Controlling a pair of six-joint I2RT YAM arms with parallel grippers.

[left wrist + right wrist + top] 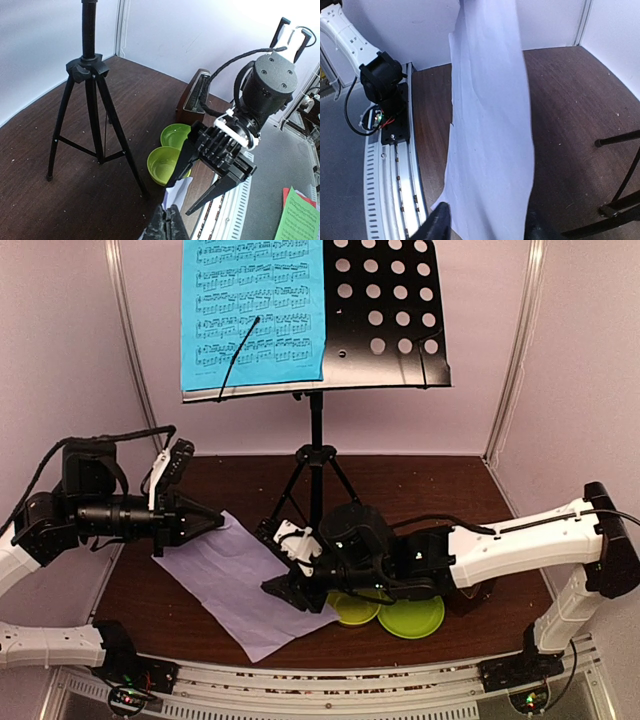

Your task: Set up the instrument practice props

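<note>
The black music stand is at the back, and its tripod rests on the brown table. A cyan sheet leans on the left half of its desk. The lilac sheet hangs slanted over the table's front left. My left gripper is shut on its upper left corner; in the left wrist view only a scrap of the sheet shows beyond the gripper. My right gripper straddles the sheet's right edge, jaws apart around the paper. The brown metronome is to the right of the bowls.
A lime-green bowl and plate sit under the right arm, close to the tripod's legs. A green sheet of music lies off the table past the front rail. White walls close in the back and sides.
</note>
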